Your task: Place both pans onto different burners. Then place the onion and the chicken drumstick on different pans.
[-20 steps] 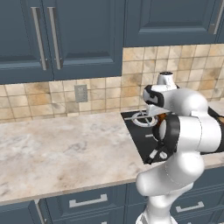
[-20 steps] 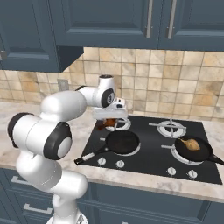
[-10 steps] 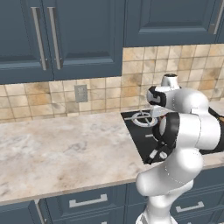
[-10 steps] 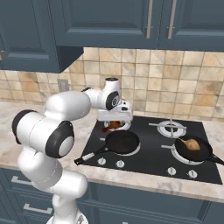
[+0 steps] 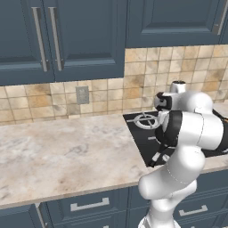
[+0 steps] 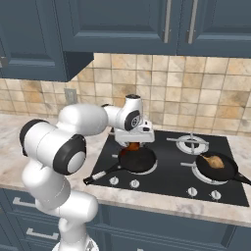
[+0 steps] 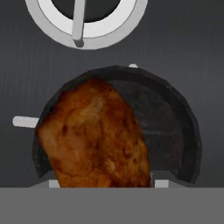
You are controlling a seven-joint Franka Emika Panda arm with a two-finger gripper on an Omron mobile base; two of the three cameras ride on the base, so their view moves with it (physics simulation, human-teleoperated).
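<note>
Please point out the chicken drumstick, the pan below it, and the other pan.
chicken drumstick (image 7: 96, 135), hand view, middle of the meat
pan under it (image 6: 138, 161), right base view, dark bowl
other pan (image 6: 230, 171), right base view, right rim

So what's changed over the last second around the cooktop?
The gripper has carried the reddish-brown chicken drumstick to the right, from beside the front-left pan to above it, as the right base view shows. The hand view shows the drumstick hanging over that pan, not yet set down. The right pan with the onion in it, and the cooktop, are as before.
</note>
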